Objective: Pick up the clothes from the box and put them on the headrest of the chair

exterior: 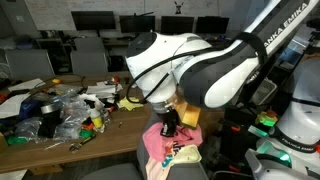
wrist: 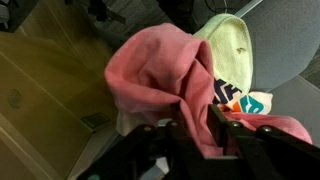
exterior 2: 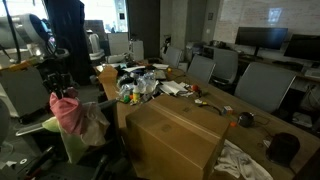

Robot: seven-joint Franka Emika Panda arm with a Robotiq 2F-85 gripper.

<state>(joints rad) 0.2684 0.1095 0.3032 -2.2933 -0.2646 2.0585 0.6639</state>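
Observation:
My gripper [wrist: 193,125] is opening on a pink cloth [wrist: 150,65], with a fold of it loosely between the fingers. The cloth hangs over the top of a grey chair [wrist: 290,60], on a light green cloth [wrist: 232,40] and a printed colourful one [wrist: 240,100]. Both exterior views show the gripper [exterior: 168,125] [exterior 2: 62,85] just above the pink cloth [exterior: 160,140] [exterior 2: 68,112] at the chair's headrest. The brown cardboard box [exterior 2: 175,140] stands beside the chair, and a whitish cloth [exterior 2: 240,160] lies by its far end.
A long wooden table [exterior: 100,135] behind the box carries a clutter of plastic bags and small items [exterior 2: 140,85]. Office chairs [exterior 2: 265,85] and monitors [exterior: 95,20] stand around it. A dark round object [exterior 2: 285,148] lies near the box.

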